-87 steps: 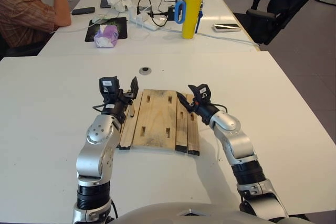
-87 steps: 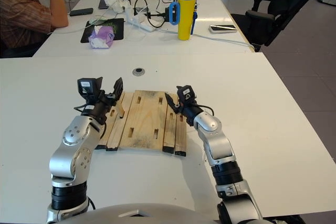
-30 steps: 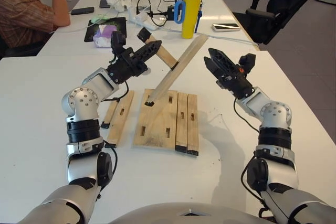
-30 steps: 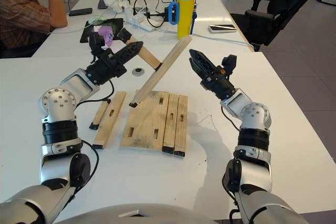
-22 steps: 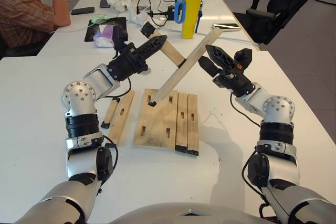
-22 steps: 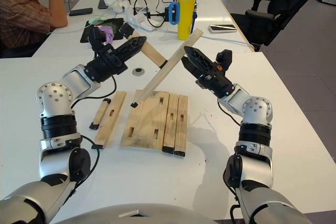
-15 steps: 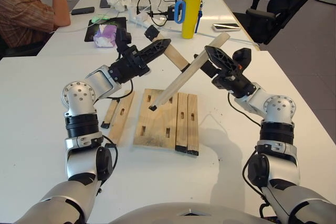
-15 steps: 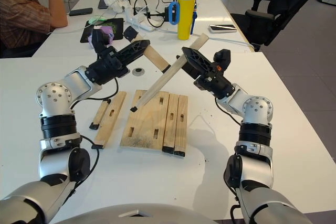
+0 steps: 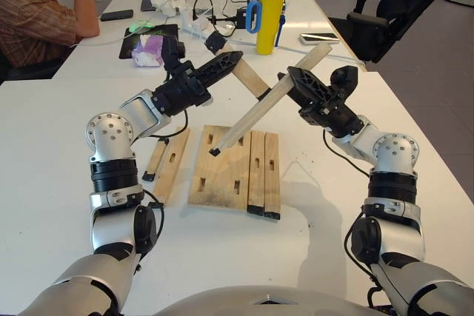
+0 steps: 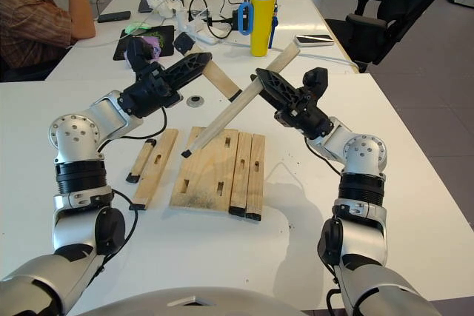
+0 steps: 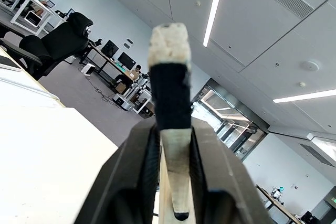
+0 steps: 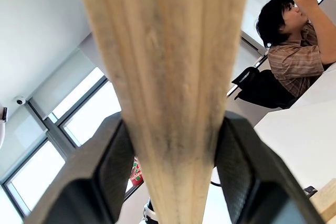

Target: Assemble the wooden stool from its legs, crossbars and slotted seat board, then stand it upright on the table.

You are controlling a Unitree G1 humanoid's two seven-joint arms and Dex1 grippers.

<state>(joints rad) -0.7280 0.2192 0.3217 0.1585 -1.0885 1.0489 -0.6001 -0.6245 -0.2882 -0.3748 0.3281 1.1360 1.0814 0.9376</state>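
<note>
Handling: stiff, light wood, by judgement; grip flat faces mid-length.
Left gripper [image 9: 224, 64]: jaws clamped on short crossbar [image 9: 250, 79].
Right gripper [image 9: 298, 83]: jaws clamped on long leg [image 9: 248, 118], foot at 11 o'clock of seat board [image 9: 222, 179].
Crossbars [image 9: 170, 164]: 9 o'clock of board.

White table [image 9: 59, 153], slotted seat board [image 9: 222, 183], loose crossbars [image 9: 172, 166]

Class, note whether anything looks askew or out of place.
The long pale wooden bar in the right pincer slants, its dark lower tip over the flat slotted wooden seat board, crossing the short wooden piece in the left pincer.
</note>
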